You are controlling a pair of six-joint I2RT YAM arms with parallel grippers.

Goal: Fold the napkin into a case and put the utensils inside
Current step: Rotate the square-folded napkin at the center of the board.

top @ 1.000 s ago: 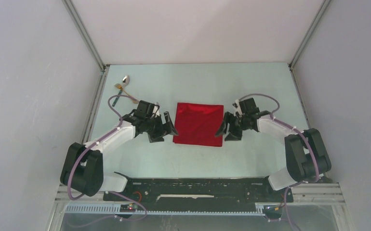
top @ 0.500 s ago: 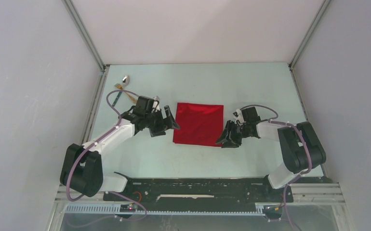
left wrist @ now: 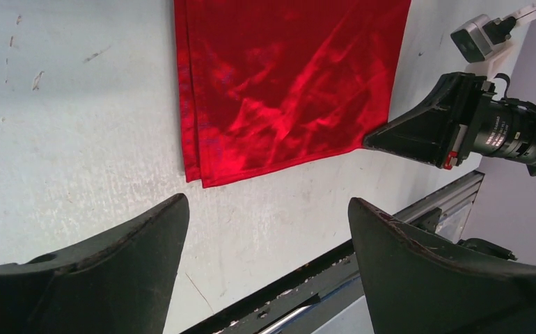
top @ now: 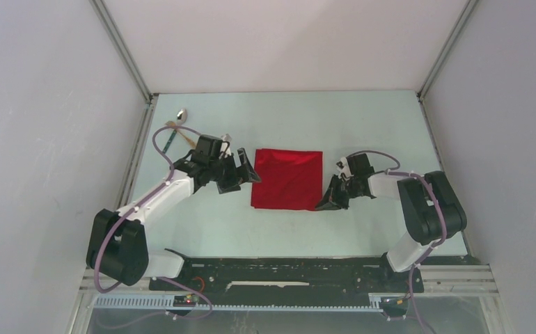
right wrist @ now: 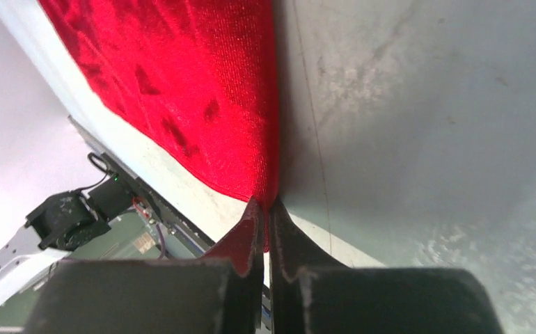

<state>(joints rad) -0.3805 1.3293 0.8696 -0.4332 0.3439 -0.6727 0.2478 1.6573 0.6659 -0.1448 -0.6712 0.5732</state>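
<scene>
Across the pale worktop (top: 286, 115), both arms reach inward from the near edge toward a red napkin (top: 287, 179). It lies flat at the middle, folded into a squarish rectangle, and the left wrist view shows doubled hems along its left side. Just beside that side the left fingers (top: 241, 178) hover, spread wide with nothing between them. At the napkin's near right corner the right fingers (right wrist: 265, 224) are pressed together low against the worktop, with a sliver of red cloth pinched between their tips. Well apart from the cloth, by the far left corner, lie the utensils: a shiny silver spoon (top: 181, 113) with a thin teal handle and a small gold-coloured fork (top: 174, 125). The left arm's purple cable (top: 156, 142) partly crosses them.
</scene>
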